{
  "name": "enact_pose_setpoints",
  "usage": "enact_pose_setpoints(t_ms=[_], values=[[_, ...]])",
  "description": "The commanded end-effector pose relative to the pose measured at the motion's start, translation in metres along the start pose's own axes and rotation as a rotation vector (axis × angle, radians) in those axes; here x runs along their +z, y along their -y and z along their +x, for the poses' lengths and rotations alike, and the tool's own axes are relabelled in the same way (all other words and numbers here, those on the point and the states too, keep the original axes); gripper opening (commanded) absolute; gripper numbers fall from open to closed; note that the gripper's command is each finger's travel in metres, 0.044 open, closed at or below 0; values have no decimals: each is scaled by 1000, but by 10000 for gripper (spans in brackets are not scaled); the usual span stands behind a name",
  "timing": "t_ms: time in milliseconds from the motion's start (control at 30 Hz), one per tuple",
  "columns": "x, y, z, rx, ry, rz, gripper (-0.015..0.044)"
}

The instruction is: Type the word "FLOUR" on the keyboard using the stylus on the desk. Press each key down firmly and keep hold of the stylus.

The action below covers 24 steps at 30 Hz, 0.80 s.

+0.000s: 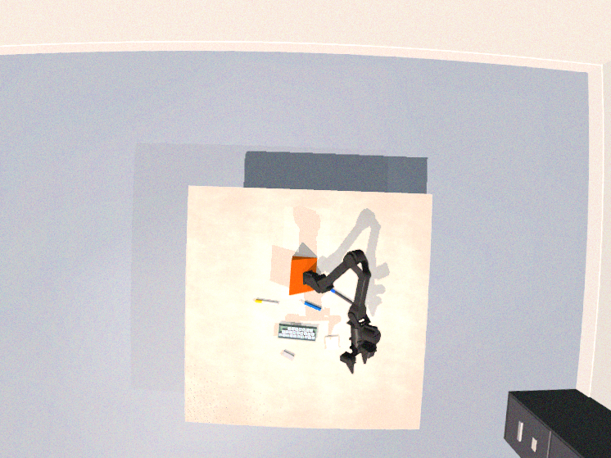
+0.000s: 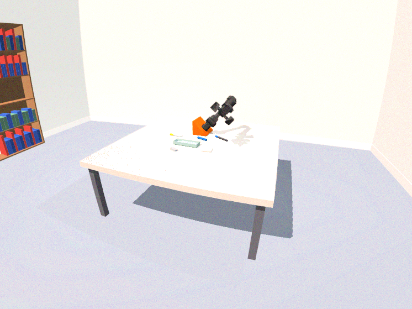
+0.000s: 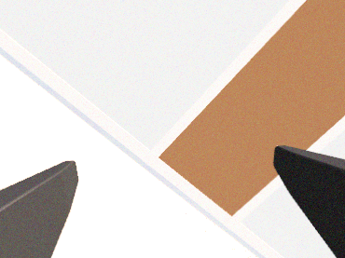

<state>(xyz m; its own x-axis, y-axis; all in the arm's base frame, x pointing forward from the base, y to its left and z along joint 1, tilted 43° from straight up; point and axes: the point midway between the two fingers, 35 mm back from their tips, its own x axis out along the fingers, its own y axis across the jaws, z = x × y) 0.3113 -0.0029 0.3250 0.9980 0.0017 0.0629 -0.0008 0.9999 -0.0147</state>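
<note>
Your gripper's (image 1: 358, 366) (image 2: 222, 113) (image 3: 176, 163) fingers are spread, holding nothing; on the table, the keyboard (image 1: 297, 332) (image 2: 186, 143) awaits all of "FLOUR".

You can see a tall brown wooden bookshelf (image 2: 28, 88) holding red, blue and green books, and a low black cabinet (image 1: 566, 405) with pale handles on the blue-grey floor (image 1: 92, 120) (image 2: 164, 260). Near each other, you have a thin white square pad (image 1: 332, 342) (image 2: 207, 150) and a small grey rectangular block (image 1: 287, 354) (image 2: 173, 148).
</note>
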Motion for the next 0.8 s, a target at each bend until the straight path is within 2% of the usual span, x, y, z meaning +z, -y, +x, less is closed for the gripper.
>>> enact_pose_setpoints(t_ms=[0, 133, 333, 533, 767], values=[[-1, 0, 1, 1, -6, -1, 414], [-32, 4, 16, 20, -157, -11, 309], [-126, 18, 36, 109, -604, 23, 151], [-208, 26, 24, 244, -1020, 180, 0], [-267, 29, -9, 407, -1392, 543, 0]])
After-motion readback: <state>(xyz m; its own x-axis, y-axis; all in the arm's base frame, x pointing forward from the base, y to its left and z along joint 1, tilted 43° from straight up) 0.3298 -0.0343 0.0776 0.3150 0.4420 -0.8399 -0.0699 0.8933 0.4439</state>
